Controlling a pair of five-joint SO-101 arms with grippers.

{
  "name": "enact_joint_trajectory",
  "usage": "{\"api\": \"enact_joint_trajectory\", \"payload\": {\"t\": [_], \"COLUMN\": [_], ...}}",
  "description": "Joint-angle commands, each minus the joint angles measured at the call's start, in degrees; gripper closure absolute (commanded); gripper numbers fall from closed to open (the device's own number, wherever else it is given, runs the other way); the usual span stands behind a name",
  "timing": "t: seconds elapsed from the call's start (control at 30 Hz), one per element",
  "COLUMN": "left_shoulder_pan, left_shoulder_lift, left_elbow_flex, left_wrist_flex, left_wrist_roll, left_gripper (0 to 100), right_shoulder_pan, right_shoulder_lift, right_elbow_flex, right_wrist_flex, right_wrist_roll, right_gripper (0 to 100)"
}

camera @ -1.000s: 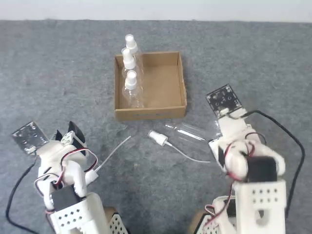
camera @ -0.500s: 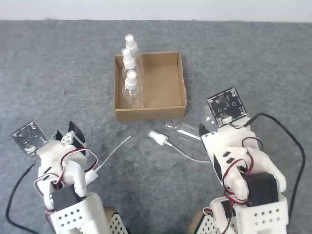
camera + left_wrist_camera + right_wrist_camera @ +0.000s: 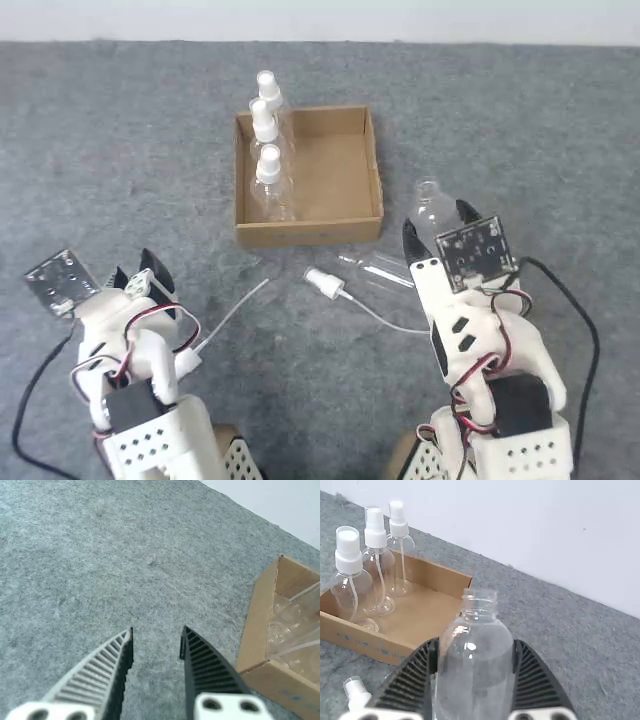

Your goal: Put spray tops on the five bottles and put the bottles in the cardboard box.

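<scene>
**Bottle up in right gripper, neck bare**

Change over the last second: my right arm swings forward from its low pose near the base and carries an open bottle (image 3: pixel 432 206) up with it. That bottle now stands upright between the fingers of my right gripper (image 3: pixel 474 650), which pinch its body on both sides, just off the near right corner of the cardboard box (image 3: pixel 375 170). My left gripper (image 3: pixel 157 630) has not moved. Its fingers are spread over grey carpet (image 3: pixel 500 120) and hold nothing.

Nothing else has shifted. Three capped bottles (image 3: pixel 270 180) stand along the left wall of the box. One more uncapped bottle (image 3: pixel 388 270) lies on its side on the carpet in front of the box. A loose spray top (image 3: pixel 322 281) lies just beside that bottle's neck, trailing its tube. A second thin tube (image 3: pixel 240 305) runs toward my left arm; I cannot make out its head.

Judgement: three of five done. The held bottle is presented neck-up, so the likely next need is a spray top brought by the free left gripper. The nearest top lies between the two arms. Risk: the long tube may miss the narrow neck.
</scene>
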Motion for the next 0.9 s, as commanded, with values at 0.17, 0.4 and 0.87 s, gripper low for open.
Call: {"api": "enact_joint_trajectory", "payload": {"t": [0.17,0.4,0.87], "left_shoulder_pan": [3.6,11.5,12.1], "left_shoulder_lift": [-1.0,-1.0,-1.0], "left_elbow_flex": [-5.5,-4.5,-4.9], "left_wrist_flex": [5.3,3.7,-6.3], "left_wrist_roll": [0.8,0.4,0.4], "left_gripper": [85,86,99], "right_shoulder_pan": [0.4,10.5,16.8], "right_shoulder_lift": [-7.3,-15.7,-20.6], "right_elbow_flex": [11.0,17.8,22.2], "right_wrist_flex": [-10.7,-12.4,-12.5], "right_wrist_roll": [-9.2,-15.0,-21.4], "right_gripper": [98.9,99.0,99.0]}}
